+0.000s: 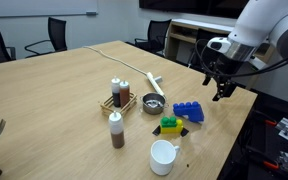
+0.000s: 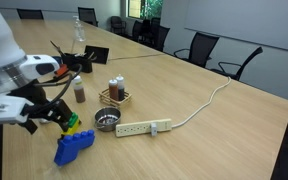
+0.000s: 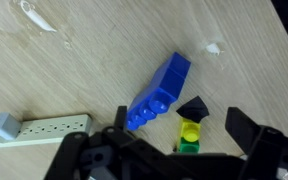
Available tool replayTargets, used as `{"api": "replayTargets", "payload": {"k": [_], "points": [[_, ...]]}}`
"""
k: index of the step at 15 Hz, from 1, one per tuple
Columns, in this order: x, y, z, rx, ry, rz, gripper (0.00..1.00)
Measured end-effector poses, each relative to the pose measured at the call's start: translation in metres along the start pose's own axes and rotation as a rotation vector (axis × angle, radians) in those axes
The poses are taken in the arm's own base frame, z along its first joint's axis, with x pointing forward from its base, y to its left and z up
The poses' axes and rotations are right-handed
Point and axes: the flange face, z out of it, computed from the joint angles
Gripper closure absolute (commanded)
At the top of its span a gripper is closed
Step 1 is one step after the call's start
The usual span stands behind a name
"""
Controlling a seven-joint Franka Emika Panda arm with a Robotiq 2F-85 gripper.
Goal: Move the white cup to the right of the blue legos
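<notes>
The white cup (image 1: 163,156) stands upright near the table's front edge in an exterior view, close to the green-and-yellow lego cluster (image 1: 170,125). It is hidden in the wrist view. The blue legos (image 1: 188,111) lie on the table beyond that cluster and show in both exterior views (image 2: 74,147) and the wrist view (image 3: 159,90). My gripper (image 1: 219,88) hangs open and empty above the table near the blue legos, well apart from the cup. In the wrist view its fingers (image 3: 179,132) straddle the green-and-yellow cluster (image 3: 189,135) from above.
A grey metal bowl (image 1: 153,103), a white power strip (image 1: 154,82) with its cable, a wooden rack with bottles (image 1: 121,97) and a lone sauce bottle (image 1: 116,130) stand near the legos. Office chairs ring the table. The table edge runs close beside the legos.
</notes>
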Motion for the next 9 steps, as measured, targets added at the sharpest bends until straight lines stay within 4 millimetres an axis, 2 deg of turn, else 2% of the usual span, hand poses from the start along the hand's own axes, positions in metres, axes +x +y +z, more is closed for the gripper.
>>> {"api": "replayTargets", "payload": {"k": [5,9], "points": [[0.042,-0.056,0.008,0.023,0.039,-0.104,0.0],[0.082,-0.077,0.016,0.038,0.135,-0.139,0.0]]}}
